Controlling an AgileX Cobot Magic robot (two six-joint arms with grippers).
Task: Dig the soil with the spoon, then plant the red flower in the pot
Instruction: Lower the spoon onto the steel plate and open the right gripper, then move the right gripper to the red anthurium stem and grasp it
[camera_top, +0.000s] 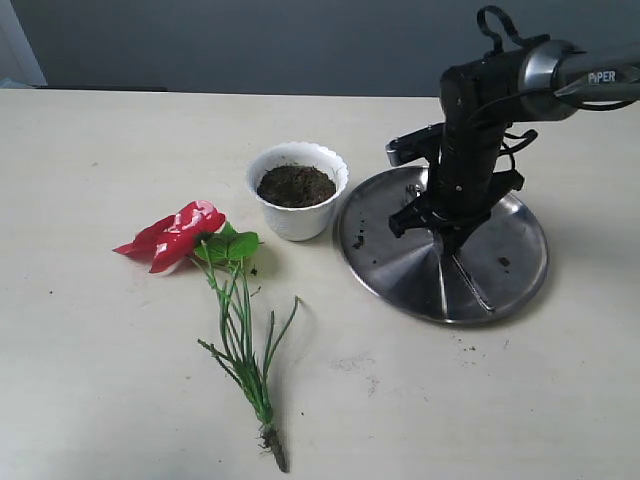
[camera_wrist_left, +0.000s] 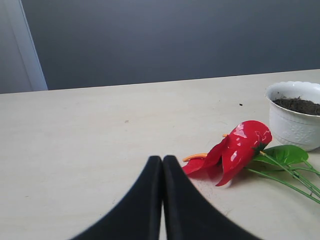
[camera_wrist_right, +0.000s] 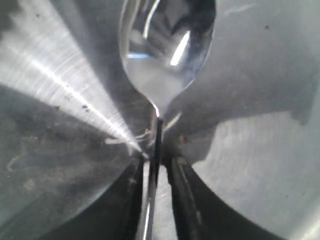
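**A:** What do you get from the exterior view?

**B:** You see the right gripper (camera_top: 447, 232) down over the steel plate (camera_top: 510, 262), its arm hiding what is beneath it. The pot (camera_top: 297, 190) stands just beside the plate on the counter (camera_top: 100, 350), filled with soil (camera_top: 296, 186). The red flower (camera_top: 180, 233) lies flat near the pot, roots pointing away from it.

**A:** And your left wrist view?

**B:** The left gripper (camera_wrist_left: 162, 165) hangs above bare counter, jaws pressed together with nothing between them. The flower's blooms lie just ahead, the pot beyond.

**A:** The right wrist view?

**B:** You have the jaws parted around the handle of the spoon (camera_wrist_right: 167, 55), its bowl over the plate.
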